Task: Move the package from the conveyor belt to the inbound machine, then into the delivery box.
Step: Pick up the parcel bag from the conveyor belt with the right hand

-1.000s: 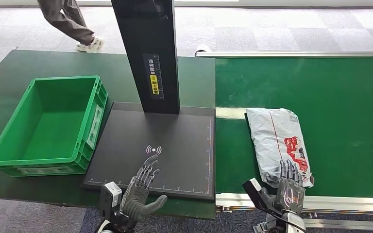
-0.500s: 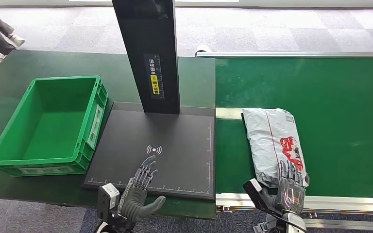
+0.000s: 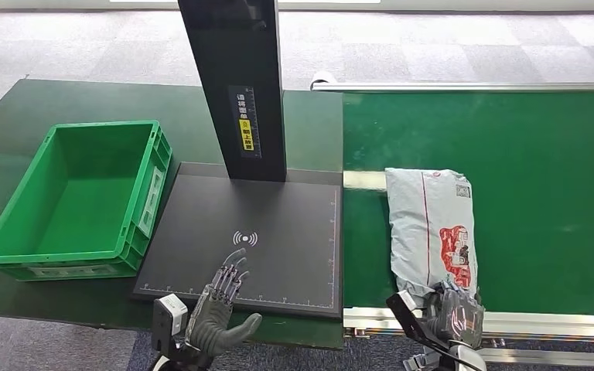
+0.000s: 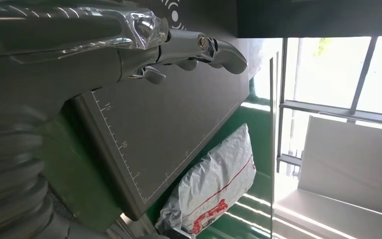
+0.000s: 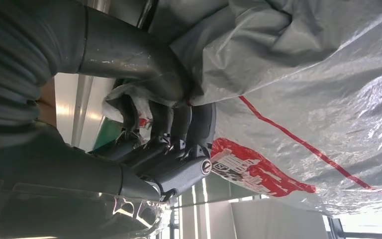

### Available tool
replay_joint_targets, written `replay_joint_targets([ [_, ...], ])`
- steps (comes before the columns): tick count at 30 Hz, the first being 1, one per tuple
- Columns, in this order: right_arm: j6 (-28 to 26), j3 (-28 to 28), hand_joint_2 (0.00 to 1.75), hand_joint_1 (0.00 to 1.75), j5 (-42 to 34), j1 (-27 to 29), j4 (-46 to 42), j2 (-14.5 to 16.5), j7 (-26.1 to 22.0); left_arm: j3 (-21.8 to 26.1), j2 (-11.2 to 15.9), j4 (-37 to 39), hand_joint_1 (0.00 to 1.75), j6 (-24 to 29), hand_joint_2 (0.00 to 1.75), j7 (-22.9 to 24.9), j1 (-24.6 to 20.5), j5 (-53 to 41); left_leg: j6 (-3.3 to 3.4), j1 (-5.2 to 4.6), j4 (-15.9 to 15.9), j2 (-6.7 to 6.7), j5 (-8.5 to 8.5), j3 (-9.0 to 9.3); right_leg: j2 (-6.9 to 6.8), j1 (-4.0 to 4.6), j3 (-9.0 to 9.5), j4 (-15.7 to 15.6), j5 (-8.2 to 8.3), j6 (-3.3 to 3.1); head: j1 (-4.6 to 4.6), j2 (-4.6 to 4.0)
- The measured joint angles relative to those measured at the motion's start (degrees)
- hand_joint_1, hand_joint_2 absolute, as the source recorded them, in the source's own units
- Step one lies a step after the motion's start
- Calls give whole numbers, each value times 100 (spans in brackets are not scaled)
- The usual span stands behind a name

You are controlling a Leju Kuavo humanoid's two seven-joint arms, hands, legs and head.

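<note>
The right hand (image 3: 455,315) grips the near end of the package (image 3: 431,229), fingers (image 5: 179,130) curled into its grey wrap; the rest of the package stretches away from the hand along the conveyor belt (image 3: 541,193). The left hand (image 3: 218,309) hovers with fingers spread, holding nothing, over the near edge of the black scanner plate (image 3: 278,232). A green box (image 3: 23,201) sits beyond it, to its left.
</note>
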Motion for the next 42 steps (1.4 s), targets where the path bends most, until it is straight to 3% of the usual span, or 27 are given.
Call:
replay_joint_targets([
  [11, 0, -72, 175, 175, -199, 56, 0, 98, -270, 2, -2, -23, 0, -17, 175, 13, 10, -7, 0, 0, 0, 0, 0, 0, 0, 0, -1, 0, 0, 0, -1, 0],
  [15, 65, -69, 175, 175, -716, 150, -141, 255, -704, 4, -3, -20, 0, -17, 175, 8, -5, -6, 0, 1, 0, 0, 0, 0, 0, 1, 0, 1, 0, -1, 0, 0],
  [22, 765, 364, 175, 175, -1698, 681, -1441, 680, -968, 34, -4, -20, 0, -6, 175, -36, -30, -2, 0, 1, -1, 0, 0, -1, -1, 2, -1, 1, -2, -2, 0, 0],
  [26, 1753, 802, 175, 175, -3350, 1132, -2810, 753, -1190, 80, -4, -19, 0, 7, 175, -155, -34, -40, 0, -1, -1, 1, 0, -4, -1, 0, -2, 1, -2, -1, -1, 0],
  [28, 2228, 1041, 175, 175, -3943, 1309, -3587, 747, -1120, 98, -3, -16, 0, 22, 175, -223, -44, -68, 0, -1, -1, 2, 0, -4, 0, -1, -3, 0, -2, -1, -1, 0],
  [31, 2459, 1261, 175, 175, -4179, 1457, -4416, 732, -1031, 122, 0, -11, 0, 35, 175, -259, -61, -77, 0, 0, -1, 1, 0, -3, 0, 0, -3, 0, -2, -1, -1, 0],
  [36, 2663, 1481, 175, 175, -4565, 1612, -5159, 657, -1297, 166, 6, -9, 0, 155, 175, -381, -81, -118, 0, 0, -1, 2, 0, -3, 0, 0, -3, 1, -2, -1, -1, 0],
  [42, 3524, 1909, 175, 175, -5695, 1502, -6018, 375, -1411, 489, 58, -68, 0, 379, 175, -569, -226, -338, -1, 0, -1, 2, 2, -3, 0, 0, 0, 2, -1, -2, -1, 0],
])
